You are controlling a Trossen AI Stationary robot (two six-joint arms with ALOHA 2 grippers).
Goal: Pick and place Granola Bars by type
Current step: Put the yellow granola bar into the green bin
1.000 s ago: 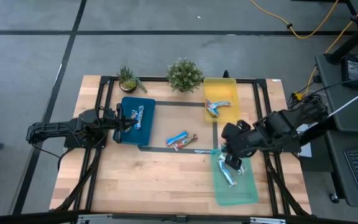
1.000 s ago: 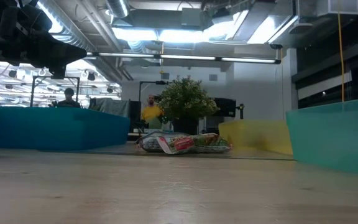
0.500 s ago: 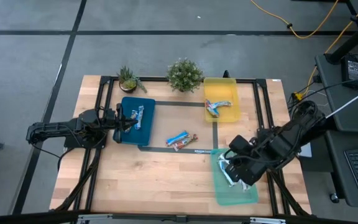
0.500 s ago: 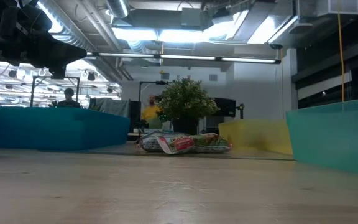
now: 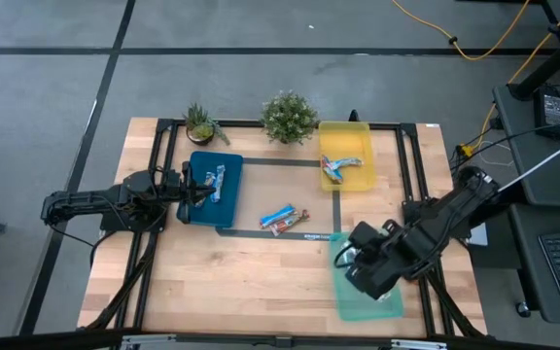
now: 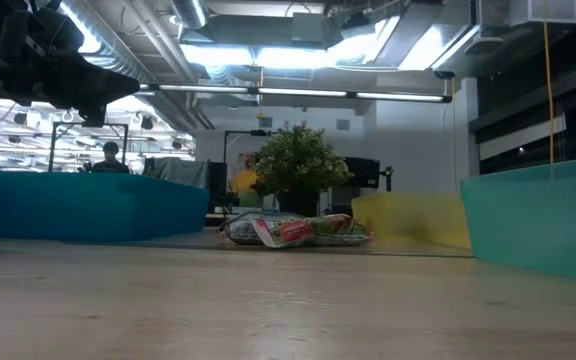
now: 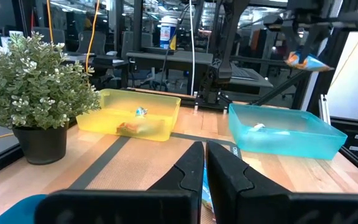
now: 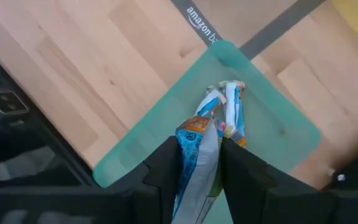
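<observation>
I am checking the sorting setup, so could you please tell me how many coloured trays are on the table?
3. The blue tray sits by the left arm, the yellow tray at the far edge beside the larger plant, and the green tray lies under the right arm.

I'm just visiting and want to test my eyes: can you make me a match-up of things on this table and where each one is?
Things:
1. right tool
2. left tool
3. yellow tray
4. two loose bars

Places:
A. at the blue tray
B. beside the bigger plant
C. above the green tray, holding a bar
D. on the dark-edged mat, mid-table

Pairs: 1-C, 2-A, 3-B, 4-D
</observation>
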